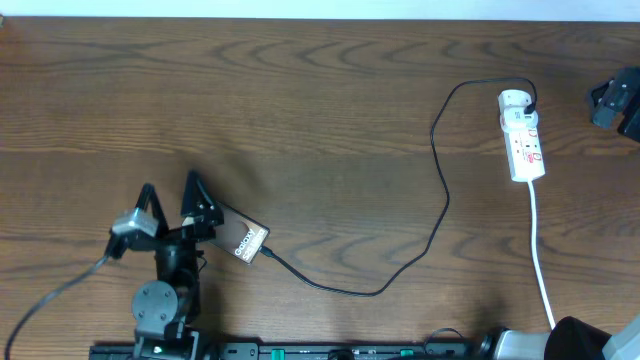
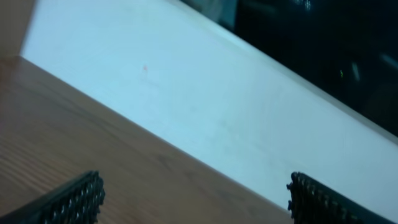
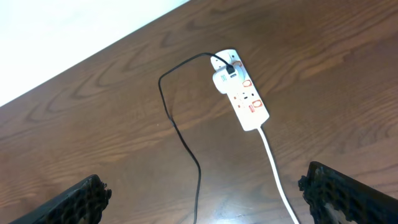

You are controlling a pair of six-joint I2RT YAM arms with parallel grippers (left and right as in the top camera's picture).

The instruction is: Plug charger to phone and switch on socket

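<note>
charger (image 1: 440, 190) runs from socket (image 1: 523, 138) to phone (image 1: 243, 241) edge; left claw (image 1: 170, 184) spread

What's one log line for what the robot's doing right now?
left claw: open, empty, beside Galaxy phone | right claw: open, apart from power strip | charger: tip at phone edge, other end in strip
</note>
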